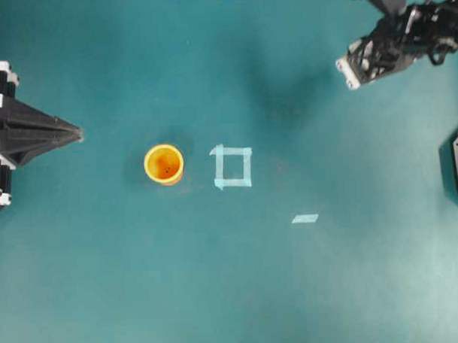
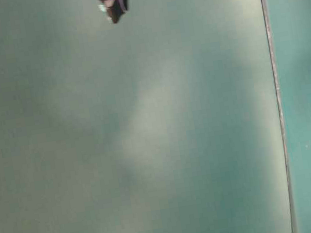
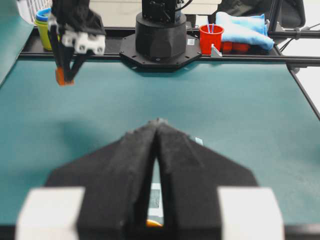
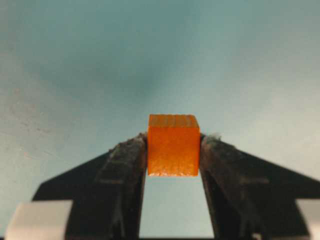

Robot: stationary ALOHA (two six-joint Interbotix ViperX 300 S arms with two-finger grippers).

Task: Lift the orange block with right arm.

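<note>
Teal bench [image 1: 241,291] fills the overhead view. At the upper right of that frame, the right claw [image 1: 355,68] hangs above the surface. Its own wrist camera shows it gripping the orange block [image 4: 173,145]: the small cube sits squarely between the two black fingers [image 4: 125,160], pinched on its left and right faces, with only blurred teal behind it. From the left wrist camera, the block [image 3: 60,77] appears as an orange speck at the tips of that raised claw, in the upper left of the frame, clear of the bench.

At the left edge of the overhead frame, the left claw [image 1: 79,134] rests closed on nothing, its wedge-shaped fingers meeting at a point. Near the middle of the bench stand an orange-yellow cup [image 1: 164,164] and, just to its right, a square outlined in pale tape [image 1: 232,167]. A loose strip of tape [image 1: 305,218] lies lower right of the square.

Judging by this, the lift looks essentially done. The main risk is a drop: the cube is tiny and held only at the fingertips, so a jerk or slackened grip could let it slip or twist out and fall.
</note>
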